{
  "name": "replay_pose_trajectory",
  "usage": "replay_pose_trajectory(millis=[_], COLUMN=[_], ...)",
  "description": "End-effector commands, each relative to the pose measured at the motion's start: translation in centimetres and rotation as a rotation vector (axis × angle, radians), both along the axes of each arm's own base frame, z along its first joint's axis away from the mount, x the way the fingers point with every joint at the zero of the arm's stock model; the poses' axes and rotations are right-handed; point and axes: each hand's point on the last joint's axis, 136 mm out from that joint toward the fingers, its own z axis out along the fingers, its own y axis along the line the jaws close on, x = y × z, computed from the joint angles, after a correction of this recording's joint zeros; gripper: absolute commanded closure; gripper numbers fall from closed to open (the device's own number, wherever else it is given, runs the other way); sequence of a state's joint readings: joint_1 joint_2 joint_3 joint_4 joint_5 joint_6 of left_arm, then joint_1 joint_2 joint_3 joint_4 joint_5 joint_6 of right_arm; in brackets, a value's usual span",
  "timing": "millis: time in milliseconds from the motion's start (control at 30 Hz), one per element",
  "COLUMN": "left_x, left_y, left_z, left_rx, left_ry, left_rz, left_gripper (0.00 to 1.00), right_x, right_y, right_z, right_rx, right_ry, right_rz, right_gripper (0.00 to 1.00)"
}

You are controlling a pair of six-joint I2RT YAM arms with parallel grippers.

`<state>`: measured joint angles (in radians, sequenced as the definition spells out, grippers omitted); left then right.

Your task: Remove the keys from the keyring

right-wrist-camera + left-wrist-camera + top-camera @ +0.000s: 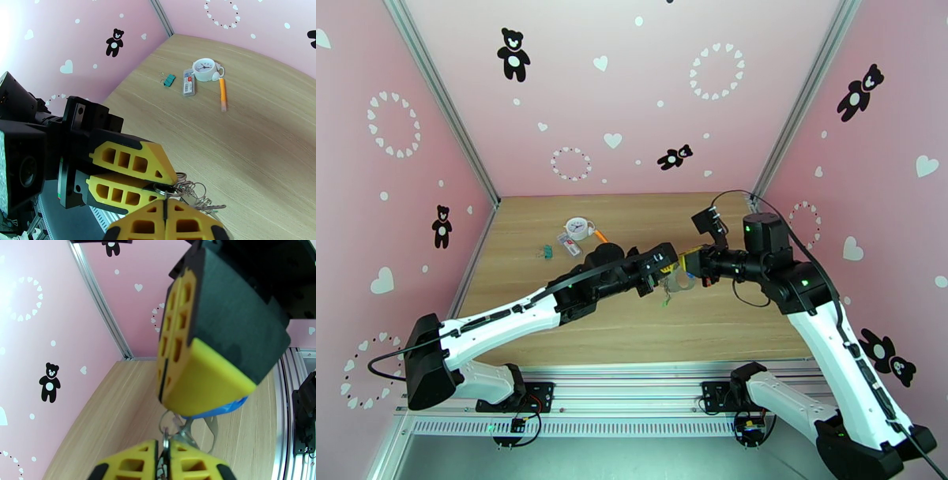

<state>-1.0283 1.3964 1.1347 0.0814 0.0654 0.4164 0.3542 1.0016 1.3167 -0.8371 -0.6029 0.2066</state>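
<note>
Both arms meet in mid-air above the counter [256,138]. The left fingers [170,182] are nearly closed and pinch a metal ring of the keyring [189,190]. The right fingers [164,208] are pressed fully together with the rings at their tips; we cannot tell if they grip anything. The keys [209,206] dangle from the rings, clear of the wood.
</note>
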Motion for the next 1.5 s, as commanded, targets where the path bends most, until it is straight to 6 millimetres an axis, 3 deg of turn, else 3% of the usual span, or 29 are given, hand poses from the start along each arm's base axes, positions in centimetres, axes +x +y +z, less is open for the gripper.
replay_pose_trajectory(millis=[0,167,400,600,833,1067,1300,1467], left_x=[0.5,0.4,-1.0,-2.1,-2.4,-1.9,-2.8,-2.8], left_y=[0.2,0.4,2.4,2.4,2.4,2.0,2.7,3.2], left_z=[1.2,2.2,5.5,6.9,7.8,7.3,8.0,8.8], left_rx=[-0.013,-0.077,-0.271,-0.302,-0.254,-0.161,-0.185,-0.229], left_ry=[-0.029,-0.062,-0.133,-0.176,-0.233,-0.266,-0.29,-0.308], left_rz=[0.037,0.007,-0.161,-0.266,-0.319,-0.316,-0.326,-0.298], left_gripper=[0.91,0.96,1.0,1.0,1.0,1.0,0.99,0.99], right_x=[-0.3,-0.4,-0.5,0.1,-0.5,-2.0,-4.1,-5.4], right_y=[-0.1,-0.4,-0.9,-1.4,-1.6,-1.0,-0.8,-0.9], right_z=[1.6,1.8,1.8,1.4,2.9,4.6,7.1,7.0], right_rx=[0.02,0.047,0.111,0.145,0.22,0.242,0.254,0.229], right_ry=[-0.02,0.005,0.074,0.143,0.166,0.117,-0.074,-0.228], right_rz=[-0.01,-0.031,-0.051,-0.061,-0.006,0.089,0.169,0.18], right_gripper=[1.0,1.0,1.0,1.0,1.0,1.0,1.0,1.0])
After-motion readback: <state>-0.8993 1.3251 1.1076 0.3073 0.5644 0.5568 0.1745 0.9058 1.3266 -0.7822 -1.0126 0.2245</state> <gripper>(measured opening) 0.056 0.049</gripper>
